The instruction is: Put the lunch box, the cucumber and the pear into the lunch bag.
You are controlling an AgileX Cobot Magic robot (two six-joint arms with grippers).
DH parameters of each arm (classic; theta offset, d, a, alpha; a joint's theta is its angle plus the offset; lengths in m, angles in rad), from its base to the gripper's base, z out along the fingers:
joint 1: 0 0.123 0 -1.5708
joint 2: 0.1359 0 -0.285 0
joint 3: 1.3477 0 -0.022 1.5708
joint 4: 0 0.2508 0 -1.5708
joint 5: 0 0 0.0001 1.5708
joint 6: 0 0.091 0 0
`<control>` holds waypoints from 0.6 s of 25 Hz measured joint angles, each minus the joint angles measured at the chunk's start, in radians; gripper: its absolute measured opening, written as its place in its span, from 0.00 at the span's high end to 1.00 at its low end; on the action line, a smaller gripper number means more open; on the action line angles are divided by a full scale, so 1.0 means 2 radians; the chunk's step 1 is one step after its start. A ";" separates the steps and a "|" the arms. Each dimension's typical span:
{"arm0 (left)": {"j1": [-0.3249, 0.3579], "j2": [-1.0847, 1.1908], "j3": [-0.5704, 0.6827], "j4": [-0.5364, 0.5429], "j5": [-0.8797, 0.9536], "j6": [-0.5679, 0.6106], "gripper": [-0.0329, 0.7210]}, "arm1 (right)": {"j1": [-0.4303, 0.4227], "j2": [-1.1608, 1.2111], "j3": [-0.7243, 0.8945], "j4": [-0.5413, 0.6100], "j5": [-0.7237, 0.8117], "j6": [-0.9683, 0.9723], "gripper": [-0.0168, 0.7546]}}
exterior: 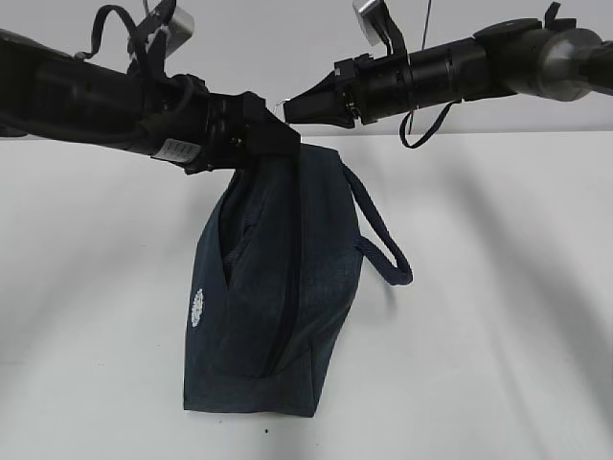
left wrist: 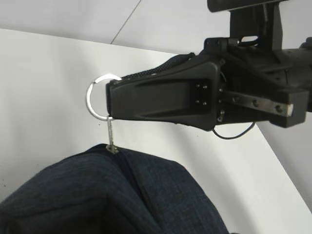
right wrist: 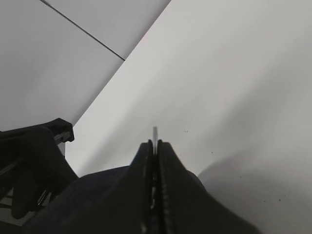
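Note:
The dark navy lunch bag (exterior: 273, 297) stands tall on the white table, held up by its top end. My left gripper (exterior: 261, 144) is closing on the fabric at the bag's top; its jaws are hidden behind the bag (left wrist: 97, 195) in the left wrist view. My right gripper (exterior: 285, 107) is shut on the zipper's metal ring pull (left wrist: 88, 100), just above the bag's top. The ring's thin edge (right wrist: 155, 132) pokes out between the shut jaws. The zipper (exterior: 292, 287) runs down the bag's front. The lunch box, cucumber and pear are out of view.
A looped strap handle (exterior: 383, 240) hangs off the bag's right side. A white round logo (exterior: 198, 307) is on its left face. The white table (exterior: 498, 335) spreads around the bag, and a pale wall stands behind it.

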 joint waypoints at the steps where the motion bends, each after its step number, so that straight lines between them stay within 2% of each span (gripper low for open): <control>1: -0.002 0.002 -0.001 0.003 -0.004 0.000 0.36 | 0.000 0.000 0.000 0.001 0.000 0.000 0.97; 4: -0.003 0.006 -0.003 0.014 -0.012 0.000 0.50 | 0.000 0.000 0.000 0.002 -0.001 0.001 0.97; 6: -0.003 0.007 -0.003 0.021 -0.013 0.000 0.65 | 0.000 0.000 0.000 0.003 -0.001 0.001 0.97; 10: -0.003 0.007 -0.003 0.032 -0.013 0.000 0.88 | 0.000 0.000 0.000 0.004 -0.003 0.002 0.97; 12: -0.003 0.007 -0.003 0.040 -0.013 0.000 0.92 | 0.000 0.000 0.000 0.004 -0.003 0.002 0.97; 15: -0.003 0.007 -0.004 0.054 -0.013 0.000 0.93 | -0.001 0.000 0.000 0.004 -0.003 0.002 0.97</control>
